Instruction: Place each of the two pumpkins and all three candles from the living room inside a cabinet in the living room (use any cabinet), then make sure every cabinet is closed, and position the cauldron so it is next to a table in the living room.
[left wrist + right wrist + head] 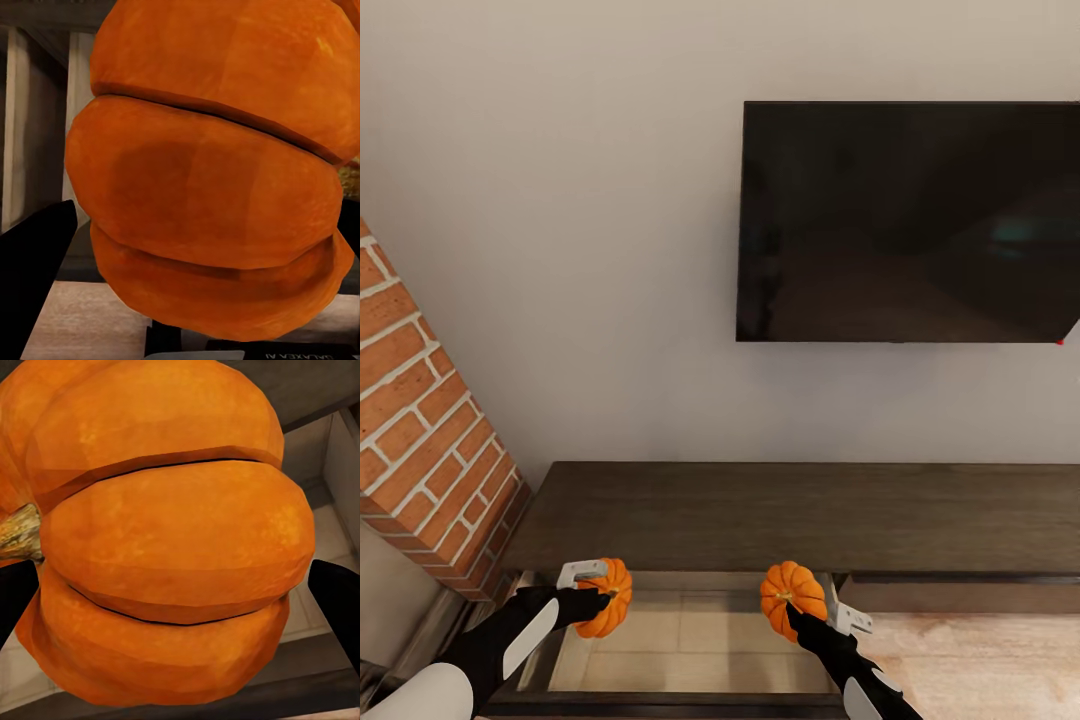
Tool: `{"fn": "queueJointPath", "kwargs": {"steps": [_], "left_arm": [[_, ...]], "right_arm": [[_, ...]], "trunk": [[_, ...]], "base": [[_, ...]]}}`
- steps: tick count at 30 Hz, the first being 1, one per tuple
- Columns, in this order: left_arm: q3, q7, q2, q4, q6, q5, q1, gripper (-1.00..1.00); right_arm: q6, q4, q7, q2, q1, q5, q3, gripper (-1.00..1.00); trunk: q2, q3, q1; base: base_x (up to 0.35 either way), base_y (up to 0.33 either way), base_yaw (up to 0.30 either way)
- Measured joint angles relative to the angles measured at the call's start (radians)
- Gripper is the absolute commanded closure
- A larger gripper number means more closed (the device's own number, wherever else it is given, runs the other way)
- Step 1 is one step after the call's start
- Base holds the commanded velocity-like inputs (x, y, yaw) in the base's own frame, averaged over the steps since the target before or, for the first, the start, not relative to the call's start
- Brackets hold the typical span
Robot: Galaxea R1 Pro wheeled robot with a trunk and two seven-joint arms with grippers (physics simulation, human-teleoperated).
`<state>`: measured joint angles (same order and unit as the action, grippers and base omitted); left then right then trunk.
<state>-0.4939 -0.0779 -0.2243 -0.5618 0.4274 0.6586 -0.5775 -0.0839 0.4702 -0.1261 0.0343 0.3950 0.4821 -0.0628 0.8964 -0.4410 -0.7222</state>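
1. The left gripper [600, 592] held an orange ribbed pumpkin [608, 597] clamped between its fingers, above the left part of the open drawer [690, 640]
2. In the left wrist view that pumpkin [217, 172] sat right against the camera, with a black finger [34, 274] at one side of it
3. The right gripper [810, 610] was closed on the second pumpkin [792, 597], above the right part of the same drawer
4. In the right wrist view the second pumpkin [165, 540] showed its brownish stem [19, 532] at one edge, with black fingers [337, 607] pressed to both sides
5. The two pumpkins were well apart, one near each end of the drawer opening
6. The drawer belonged to the long low dark brown cabinet [810, 515] and stood pulled out, showing its pale beige inside
7. The cabinet stood against a pale wall [560, 250], under a dark television [910, 220]
8. A red brick column [430, 430] rose just left of the cabinet
9. Light wooden floor [980, 660] lay to the right of the drawer
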Motion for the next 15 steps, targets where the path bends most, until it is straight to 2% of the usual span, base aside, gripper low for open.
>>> {"fn": "queueJointPath", "kwargs": {"steps": [6, 15], "left_arm": [[-0.001, 0.001, 0.001, 0.000, -0.001, 0.000, 0.000, 1.00], [-0.030, 0.001, 0.002, 0.000, -0.002, 0.001, 0.000, 1.00]], "right_arm": [[0.000, -0.001, 0.000, 0.000, 0.000, 0.000, 0.000, 1.00], [0.000, 0.000, 0.006, 0.000, 0.000, -0.015, -0.002, 1.00]], "trunk": [[0.000, 0.000, 0.000], [0.063, -0.028, -0.034]], "base": [[0.000, 0.000, 0.000], [0.000, 0.000, 0.000]]}}
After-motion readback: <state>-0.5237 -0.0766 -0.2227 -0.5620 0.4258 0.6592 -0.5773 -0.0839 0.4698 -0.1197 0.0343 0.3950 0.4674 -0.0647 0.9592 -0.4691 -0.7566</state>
